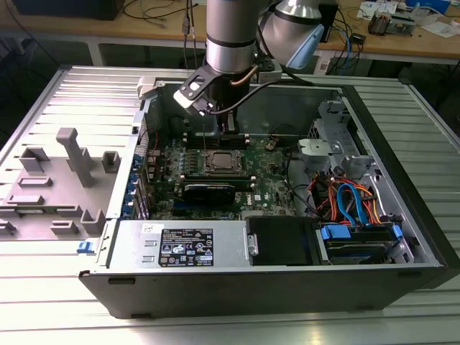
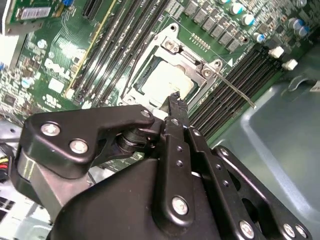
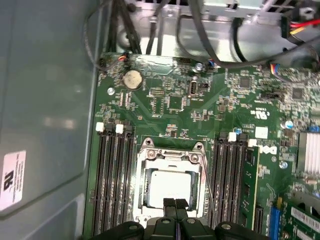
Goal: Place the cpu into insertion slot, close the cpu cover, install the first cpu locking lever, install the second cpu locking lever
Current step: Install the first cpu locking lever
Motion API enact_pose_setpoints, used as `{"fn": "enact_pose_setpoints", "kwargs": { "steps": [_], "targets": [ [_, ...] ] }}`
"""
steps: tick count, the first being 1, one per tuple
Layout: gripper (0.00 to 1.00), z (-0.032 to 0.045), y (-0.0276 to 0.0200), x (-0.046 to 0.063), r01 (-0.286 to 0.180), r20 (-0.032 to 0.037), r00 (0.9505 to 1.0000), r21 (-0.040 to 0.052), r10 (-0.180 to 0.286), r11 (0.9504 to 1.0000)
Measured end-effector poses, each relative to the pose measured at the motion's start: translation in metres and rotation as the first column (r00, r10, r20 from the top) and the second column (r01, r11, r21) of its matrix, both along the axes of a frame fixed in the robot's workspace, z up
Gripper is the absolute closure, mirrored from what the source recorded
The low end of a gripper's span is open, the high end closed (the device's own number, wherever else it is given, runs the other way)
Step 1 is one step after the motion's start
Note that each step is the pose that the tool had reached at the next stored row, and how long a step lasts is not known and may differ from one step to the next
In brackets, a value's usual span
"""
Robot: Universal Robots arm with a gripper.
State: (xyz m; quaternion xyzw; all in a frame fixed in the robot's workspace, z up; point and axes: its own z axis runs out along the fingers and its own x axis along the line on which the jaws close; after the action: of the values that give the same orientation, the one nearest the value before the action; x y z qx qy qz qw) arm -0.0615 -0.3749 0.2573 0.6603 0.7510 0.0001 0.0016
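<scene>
A: What's the big picture?
B: An open case [image 1: 402, 215] with the motherboard [image 1: 273, 188] inside, and the arm [image 1: 230, 36] reaching down into it.
A: Gripper?
B: The gripper [image 3: 175, 204] hangs over the cpu's edge, tips pressed together and holding nothing.
A: And the cpu?
B: The cover [image 3: 170, 156] lies flat, and the cpu [image 3: 167, 187] shows through its cut-out. A thin lever [image 2: 237, 90] juts past one corner.

silver cpu [image 3: 170, 189] lying flat, cpu cover [image 3: 172, 157] down around it
</scene>
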Motion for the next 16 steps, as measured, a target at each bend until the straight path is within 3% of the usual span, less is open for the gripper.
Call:
{"fn": "enact_pose_setpoints", "kwargs": {
  "steps": [3, 7, 10, 11, 13, 14, 16],
  "targets": [
    [0.89, 0.0000, 0.0000, 0.0000, -0.084, 0.0000, 0.9964, 0.0000, 0.084, 0.9964],
    [0.89, 0.0000, 0.0000, -0.0001, -0.187, 0.0000, 0.9823, 0.0000, 0.187, 0.9823],
    [0.89, -0.0001, 0.0000, -0.0001, -0.281, 0.0001, 0.9597, 0.0000, 0.281, 0.9597],
    [0.89, 0.0000, 0.0000, -0.0001, -0.297, 0.0000, 0.9548, 0.0000, 0.297, 0.9548],
    [0.89, 0.0000, 0.0000, -0.0003, -0.343, 0.0000, 0.9393, 0.0000, 0.343, 0.9393],
    [0.89, -0.0001, 0.0000, -0.0003, -0.357, 0.0000, 0.9341, 0.0000, 0.357, 0.9341],
    [0.89, -0.0001, 0.0000, -0.0003, -0.359, 0.0000, 0.9332, 0.0001, 0.359, 0.9332]
  ]
}}
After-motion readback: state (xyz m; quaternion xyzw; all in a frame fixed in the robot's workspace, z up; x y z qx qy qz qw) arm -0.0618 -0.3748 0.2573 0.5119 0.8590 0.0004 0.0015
